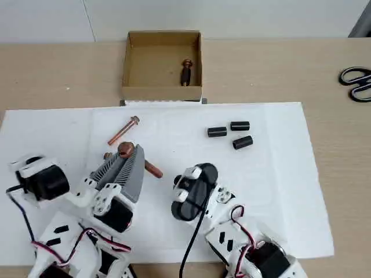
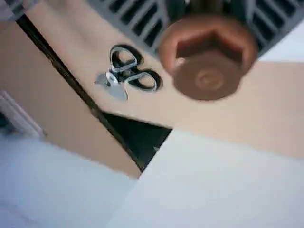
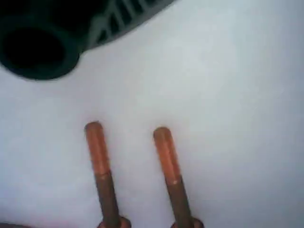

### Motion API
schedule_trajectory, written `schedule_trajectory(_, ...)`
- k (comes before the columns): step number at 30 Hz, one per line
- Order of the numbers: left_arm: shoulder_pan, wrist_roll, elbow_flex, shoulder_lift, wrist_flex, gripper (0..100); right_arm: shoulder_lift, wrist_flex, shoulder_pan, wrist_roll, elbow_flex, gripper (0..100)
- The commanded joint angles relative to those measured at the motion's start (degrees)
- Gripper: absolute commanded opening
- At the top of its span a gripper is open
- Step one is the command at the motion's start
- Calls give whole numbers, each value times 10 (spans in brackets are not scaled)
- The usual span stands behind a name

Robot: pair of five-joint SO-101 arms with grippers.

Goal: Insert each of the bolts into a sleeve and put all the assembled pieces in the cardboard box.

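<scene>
The left gripper (image 1: 132, 154) was clamped on a bolt (image 1: 126, 149), head at its tips. The right gripper (image 1: 193, 186) gripped a sleeve (image 3: 33, 47).

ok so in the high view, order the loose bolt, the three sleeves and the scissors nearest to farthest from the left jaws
1. loose bolt, just ahead on paper
2. three sleeves, right part of paper
3. scissors, far right on table

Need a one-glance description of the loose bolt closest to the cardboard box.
Start at the cardboard box on the table's far side, then drop to the white sheet in front of it. Just below the box's left corner lies a copper bolt, diagonal, head toward the box. Unlike the held bolt in the left hand, it lies alone and untouched.
</scene>
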Motion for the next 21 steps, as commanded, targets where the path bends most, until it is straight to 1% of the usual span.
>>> schedule_trajectory(1,18,3,13,1,-17,7,-6,-17,-2,20,-5,2)
schedule_trajectory(5,30,3,29,1,-18,7,-7,-17,-7,19,-7,2)
schedule_trajectory(10,30,3,60,0,-19,7,-7,-18,-43,17,-7,2)
schedule_trajectory(14,30,2,64,0,-19,7,-5,-51,-43,17,-4,2)
schedule_trajectory(21,30,2,70,0,-19,7,-5,-56,-44,17,-4,2)
